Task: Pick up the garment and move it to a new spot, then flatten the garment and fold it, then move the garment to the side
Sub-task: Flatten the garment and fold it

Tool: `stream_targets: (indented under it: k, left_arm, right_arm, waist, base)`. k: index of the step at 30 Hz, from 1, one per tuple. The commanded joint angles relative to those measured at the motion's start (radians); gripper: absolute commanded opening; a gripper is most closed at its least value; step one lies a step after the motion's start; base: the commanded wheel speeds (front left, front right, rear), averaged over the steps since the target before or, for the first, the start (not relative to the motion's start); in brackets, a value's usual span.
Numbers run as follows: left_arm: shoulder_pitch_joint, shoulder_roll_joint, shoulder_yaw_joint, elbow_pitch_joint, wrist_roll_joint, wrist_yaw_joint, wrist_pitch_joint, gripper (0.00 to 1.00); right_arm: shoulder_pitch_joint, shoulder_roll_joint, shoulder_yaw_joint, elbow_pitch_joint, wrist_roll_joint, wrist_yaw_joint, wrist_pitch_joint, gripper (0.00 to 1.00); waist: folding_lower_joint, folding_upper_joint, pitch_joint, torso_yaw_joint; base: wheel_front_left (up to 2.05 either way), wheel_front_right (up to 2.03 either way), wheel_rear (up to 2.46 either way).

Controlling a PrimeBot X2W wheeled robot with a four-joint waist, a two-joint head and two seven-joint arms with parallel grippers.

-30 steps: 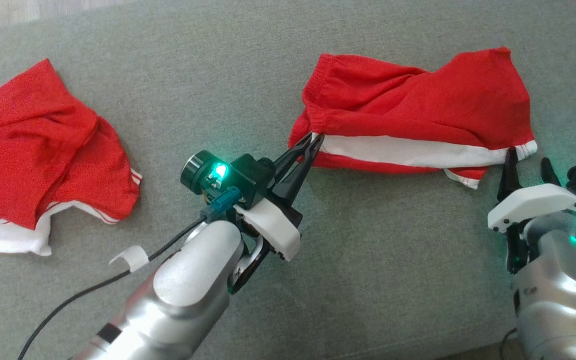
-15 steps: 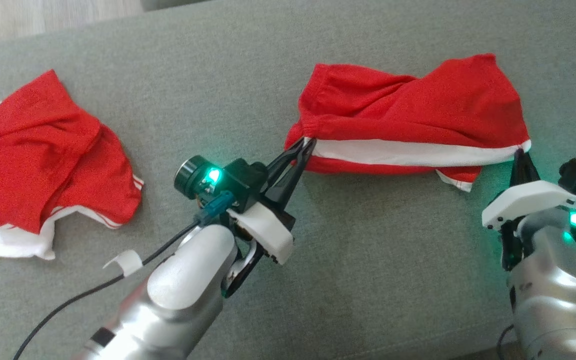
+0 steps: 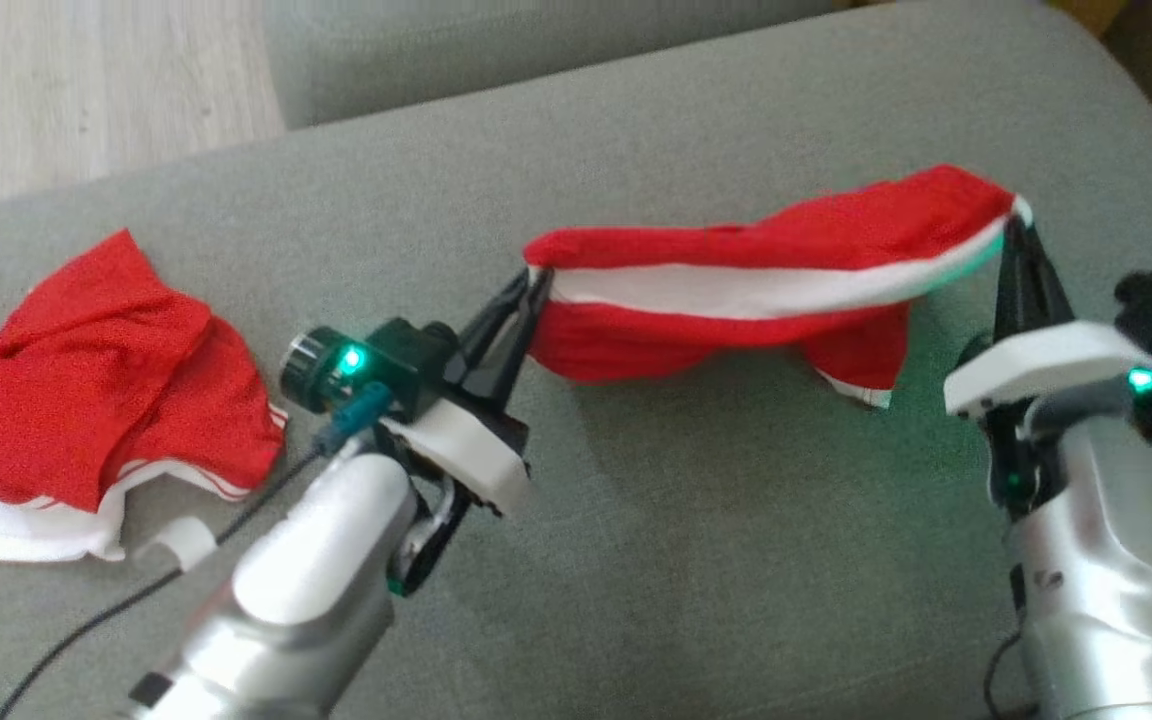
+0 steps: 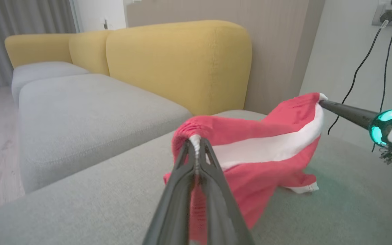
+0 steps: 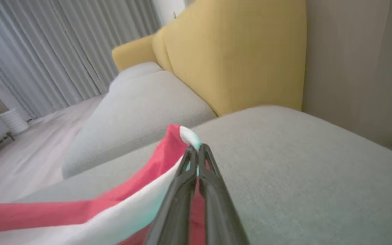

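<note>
Other red garment [image 3: 86,370] is lying crumpled far left. The left hand [image 3: 534,283] is pinching one end of the red-and-white garment [image 3: 736,290], which is sagging over the grey sofa seat [image 3: 696,560], and the right hand [image 3: 1014,225] is clamping the other end.

I'm not making out any writing here. No label, brand, number or sign is showing clearly enough to read.

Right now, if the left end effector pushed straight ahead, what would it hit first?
The red garment the left end effector pinches; beyond them, probably the yellow sofa back, depth unclear.
</note>
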Motion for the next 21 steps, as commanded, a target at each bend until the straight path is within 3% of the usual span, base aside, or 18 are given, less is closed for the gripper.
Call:
stream_targets:
  k: [1,10,21]
  left_arm:
    - [-0.067,0.036,0.052,-0.042,-0.003,0.008,0.001,0.00]
    - [-0.230,0.112,0.135,-0.074,-0.019,0.007,0.043,0.00]
    - [-0.319,0.130,0.183,-0.099,-0.059,0.004,0.076,0.00]
  right_arm:
    - [-0.027,-0.003,0.043,-0.104,0.015,-0.001,0.027,0.00]
    - [-0.065,-0.034,0.089,-0.482,0.111,-0.001,0.212,0.00]
    - [-0.102,-0.054,0.088,-0.601,0.138,-0.001,0.292,0.00]
  waist:
    - [0.0001,0.0000,-0.023,-0.007]
    - [0.0001,0.0000,-0.081,0.004]
    - [0.0001,0.0000,-0.130,0.044]
  base:
    - [0.00,0.00,0.00]
    - [0.00,0.00,0.00]
    - [0.00,0.00,0.00]
